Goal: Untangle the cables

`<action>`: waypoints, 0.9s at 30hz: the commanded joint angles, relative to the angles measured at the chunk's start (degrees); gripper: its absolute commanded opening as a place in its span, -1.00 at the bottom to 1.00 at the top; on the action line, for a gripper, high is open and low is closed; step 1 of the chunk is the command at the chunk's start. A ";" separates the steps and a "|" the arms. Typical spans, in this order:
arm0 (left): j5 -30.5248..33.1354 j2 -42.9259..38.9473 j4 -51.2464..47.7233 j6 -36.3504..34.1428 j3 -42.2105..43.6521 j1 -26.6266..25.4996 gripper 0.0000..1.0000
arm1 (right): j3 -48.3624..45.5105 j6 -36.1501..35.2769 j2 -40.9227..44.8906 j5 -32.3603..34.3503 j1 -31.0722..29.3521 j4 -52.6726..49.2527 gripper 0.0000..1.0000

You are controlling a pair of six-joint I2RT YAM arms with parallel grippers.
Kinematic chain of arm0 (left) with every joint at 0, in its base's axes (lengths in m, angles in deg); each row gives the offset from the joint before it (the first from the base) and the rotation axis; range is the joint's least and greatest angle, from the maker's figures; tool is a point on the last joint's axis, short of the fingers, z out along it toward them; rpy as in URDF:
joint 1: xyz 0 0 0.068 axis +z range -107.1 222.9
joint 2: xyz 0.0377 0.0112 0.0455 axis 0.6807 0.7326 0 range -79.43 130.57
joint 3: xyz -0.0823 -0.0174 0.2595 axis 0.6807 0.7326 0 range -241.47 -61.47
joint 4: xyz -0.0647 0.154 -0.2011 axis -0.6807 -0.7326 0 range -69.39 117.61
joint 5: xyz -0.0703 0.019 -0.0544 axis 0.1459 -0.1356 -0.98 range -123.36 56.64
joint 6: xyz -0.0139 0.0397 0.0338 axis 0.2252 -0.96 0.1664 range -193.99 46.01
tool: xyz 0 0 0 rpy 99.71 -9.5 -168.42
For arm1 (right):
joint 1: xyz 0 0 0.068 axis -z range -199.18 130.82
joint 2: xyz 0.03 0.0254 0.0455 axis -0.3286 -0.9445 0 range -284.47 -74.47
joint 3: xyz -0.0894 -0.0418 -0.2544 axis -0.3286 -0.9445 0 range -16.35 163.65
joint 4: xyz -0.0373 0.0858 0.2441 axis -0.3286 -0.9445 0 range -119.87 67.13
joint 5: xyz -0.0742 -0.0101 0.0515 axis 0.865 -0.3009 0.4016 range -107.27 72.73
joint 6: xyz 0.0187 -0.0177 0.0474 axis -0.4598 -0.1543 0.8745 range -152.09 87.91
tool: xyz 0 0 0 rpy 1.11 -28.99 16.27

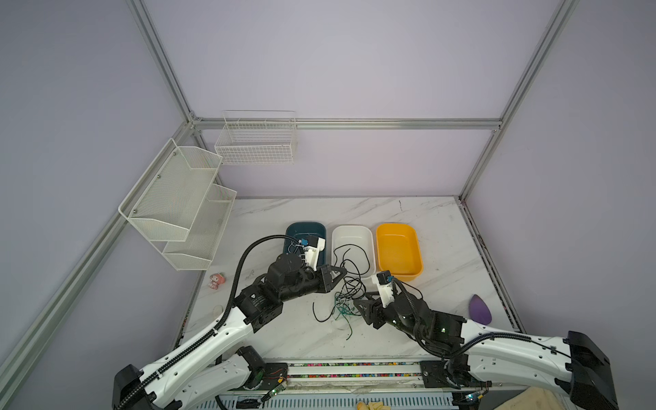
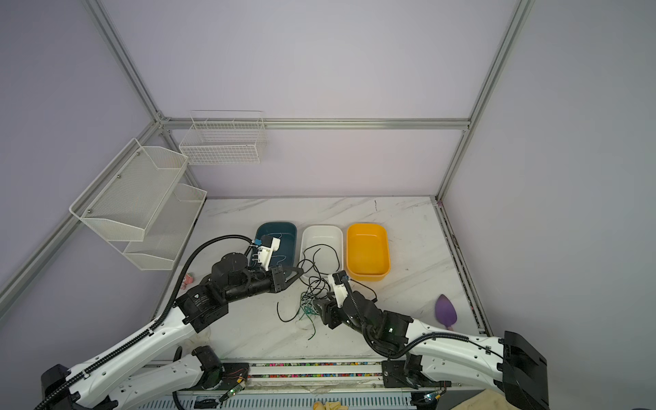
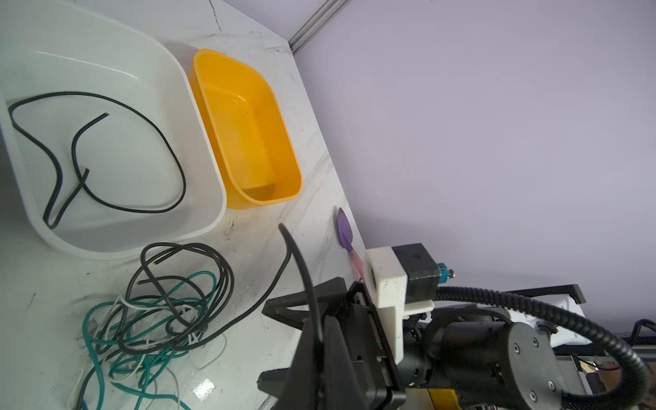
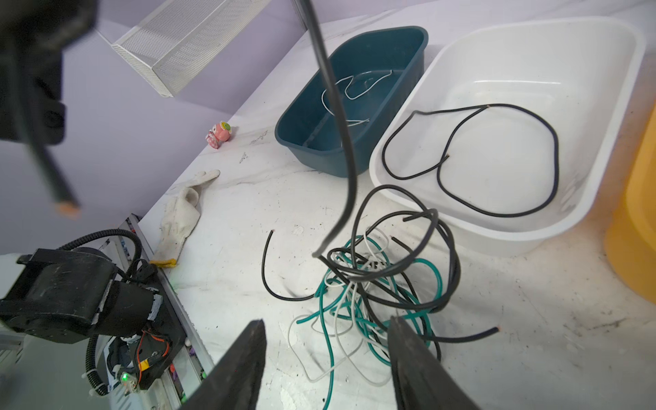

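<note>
Mid-untangle: the knot of black, green and white cables (image 1: 347,301) lies front-centre on the table, just before the white bin (image 1: 353,227). The left gripper (image 1: 341,272) is clamped on one black cable (image 4: 339,117), and the lifted strand runs down into the knot. The right gripper (image 4: 326,358) has its jaws apart, empty, at the knot's edge. Likely next: right pins the knot and left pulls the strand free. Room: lilac walls (image 1: 355,71), scuffed marble table (image 1: 443,248), and a teal bin (image 1: 305,224) and yellow bin (image 1: 395,225) flanking the white one, which holds a black loop (image 3: 185,181).
</note>
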 commanded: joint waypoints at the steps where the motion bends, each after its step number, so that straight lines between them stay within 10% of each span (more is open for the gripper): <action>1: 0.39 -0.63 -0.06 -0.39 -9.84 -0.73 -1.00 | -0.44 0.78 -0.80 1.99 0.30 1.97 0.16; 27: -2.86 2.68 -2.75 -1.06 -32.21 -3.07 -1.00 | -2.42 3.04 -16.95 -0.41 0.39 25.34 0.16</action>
